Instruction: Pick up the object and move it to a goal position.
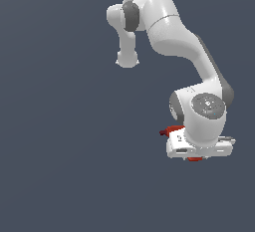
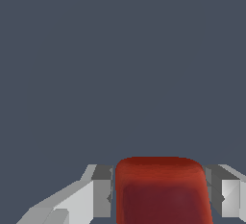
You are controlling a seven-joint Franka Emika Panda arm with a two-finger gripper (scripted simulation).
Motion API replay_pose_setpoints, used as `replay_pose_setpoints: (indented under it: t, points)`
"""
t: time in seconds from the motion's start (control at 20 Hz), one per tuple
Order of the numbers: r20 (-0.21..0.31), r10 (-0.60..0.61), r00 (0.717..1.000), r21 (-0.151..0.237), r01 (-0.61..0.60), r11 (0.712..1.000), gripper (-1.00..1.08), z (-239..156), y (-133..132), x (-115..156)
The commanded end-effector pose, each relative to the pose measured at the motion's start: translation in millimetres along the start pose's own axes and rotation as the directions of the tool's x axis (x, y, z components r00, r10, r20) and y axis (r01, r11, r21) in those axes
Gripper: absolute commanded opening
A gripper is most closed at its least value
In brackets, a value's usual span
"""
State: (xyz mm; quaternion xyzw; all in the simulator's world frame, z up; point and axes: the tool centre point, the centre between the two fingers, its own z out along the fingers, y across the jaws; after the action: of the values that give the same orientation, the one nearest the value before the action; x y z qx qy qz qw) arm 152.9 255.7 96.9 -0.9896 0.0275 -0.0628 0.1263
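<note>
A white robot arm is pictured bent low over a plain grey-blue ground, its gripper [image 1: 191, 151] brought down at the exterior view's right, where the small red object [image 1: 173, 129] is all but covered by the hand. In the exterior view only slivers of the object are shown: an orange-red strip with a darker stub poking out toward the exterior view's left at the hand's upper edge, and a further red scrap [image 1: 195, 159] peeping from beneath its lower edge, which suggests that the piece passes under the hand from one side to the other. In the wrist view the object [image 2: 162, 189] is seen as a rounded red block filling the space between the two grey fingertips [image 2: 102, 189], so that it lies squarely within the jaws and not off to either side. Each pad is seen right at the flank of the red block; whether they are pressed against it or stand a hair apart cannot be told, and so the jaws can only be described as set closely about the object. The long bar is judged to run across the line of closing, so that its narrow width is the part presented to the pads. No goal marker is visible in either view, and the direction of any carry cannot be read from these pictures.
</note>
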Motion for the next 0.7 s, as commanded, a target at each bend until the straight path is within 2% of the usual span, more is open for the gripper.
replay_pose_setpoints:
  t: [0.0,0.65]
  points:
    - [-0.004,0.0,1.0,0.002,0.0,1.0,-1.0,-3,-7,7]
    - [-0.004,0.0,1.0,0.003,0.0,1.0,-1.0,-3,-19,18]
